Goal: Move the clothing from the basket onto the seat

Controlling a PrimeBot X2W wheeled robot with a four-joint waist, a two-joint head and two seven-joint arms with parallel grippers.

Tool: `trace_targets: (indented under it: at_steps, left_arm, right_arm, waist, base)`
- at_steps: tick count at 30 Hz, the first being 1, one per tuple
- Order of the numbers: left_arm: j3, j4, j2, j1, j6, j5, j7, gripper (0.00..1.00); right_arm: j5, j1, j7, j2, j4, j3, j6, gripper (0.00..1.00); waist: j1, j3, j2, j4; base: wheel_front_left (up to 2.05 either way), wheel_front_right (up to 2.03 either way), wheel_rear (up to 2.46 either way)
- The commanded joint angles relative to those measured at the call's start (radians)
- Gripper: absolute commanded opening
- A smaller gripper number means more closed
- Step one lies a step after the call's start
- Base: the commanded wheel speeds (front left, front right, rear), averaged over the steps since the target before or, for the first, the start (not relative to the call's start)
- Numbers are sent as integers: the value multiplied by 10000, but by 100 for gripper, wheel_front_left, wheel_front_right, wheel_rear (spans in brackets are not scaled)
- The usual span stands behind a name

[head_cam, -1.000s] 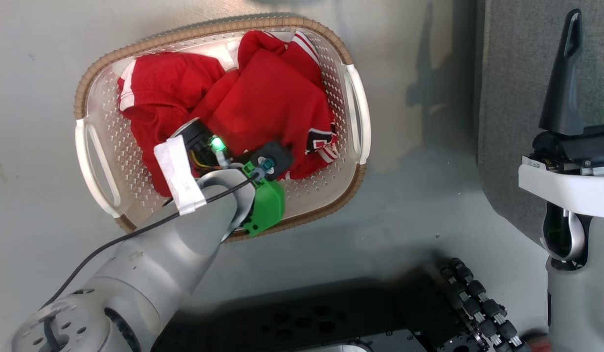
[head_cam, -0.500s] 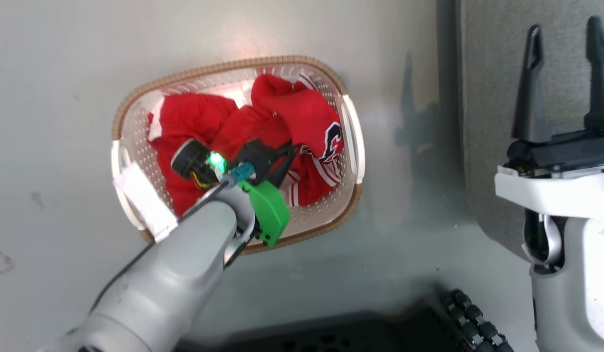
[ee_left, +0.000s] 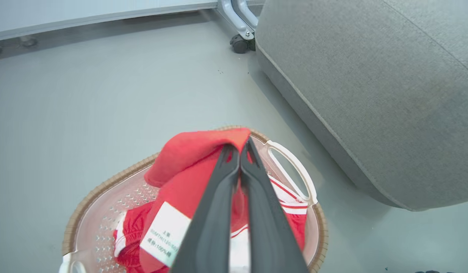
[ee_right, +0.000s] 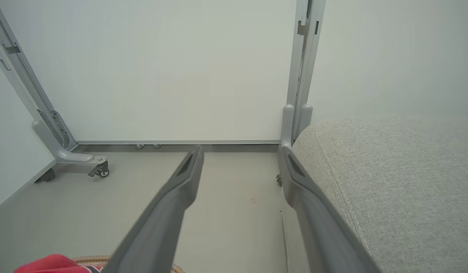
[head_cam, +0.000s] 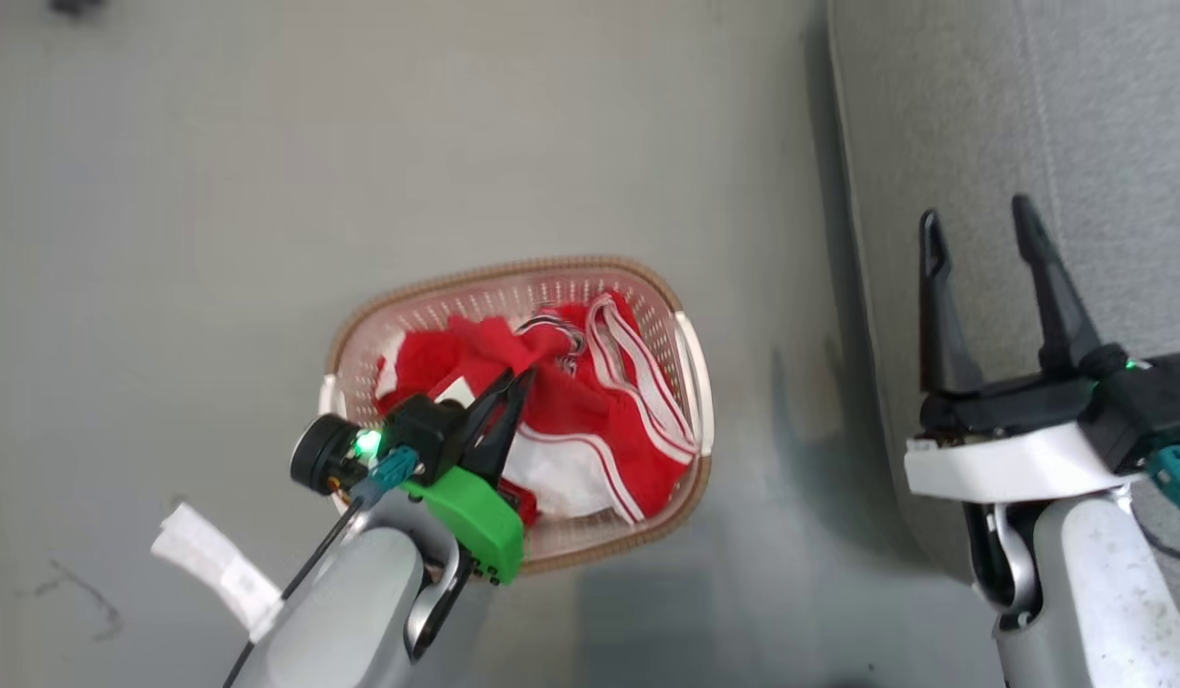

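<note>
Seat — big grey cushion, on my right. Basket sits on the floor near it, a gap between them. Clothing: red garments w/ white stripes, all in or over the basket, the top one standing up in a peak. My left gripper is pinched closed on a fold of that top garment, its white care label hanging below the pinch. Right gripper has fingers spread, holding nothing, over the seat edge. My guess on handling — light, floppy, will drape and could drag the other piece along. Best hold is a thick bunched fold; a thin edge may slip.
</note>
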Motion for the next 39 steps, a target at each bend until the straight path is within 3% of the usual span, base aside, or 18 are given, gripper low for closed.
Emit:
trace_targets:
  at_steps: [1, 10, 19, 26, 39]
  left_arm:
    - [254, -231, -64, 389, 54, 164, -9, 0]
    - [1873, -1972, -316, 1925, 39, 1102, -9, 0]
    - [2508, -3448, -409, 2645, -52, 1631, -9, 0]
    - [2437, -3978, -468, 2297, -79, 1460, -8, 0]
    - [1263, -4216, -637, 924, -87, 723, 121, 0]
  right_arm:
    - [49, 268, -31, -31, 99, 40, -1, 100]
    - [113, 1310, -31, -29, 707, 431, 1, 100]
    - [269, 2100, -31, -32, 985, 1020, 1, 100]
    - [289, 2525, -31, -28, 1052, 1469, 1, 100]
    - [1100, 1998, -31, -89, 1589, 3612, 1, 100]
  waist:
    - [0, -1853, 0, 334]
    - [0, -3723, 0, 291]
    - [0, -5027, 0, 24]
    - [0, -5409, 0, -42]
    - [0, -5509, 0, -120]
  base:
    - [0, 0, 0]
    - [0, 0, 0]
    - [0, 0, 0]
    - [0, 0, 0]
    - [0, 0, 0]
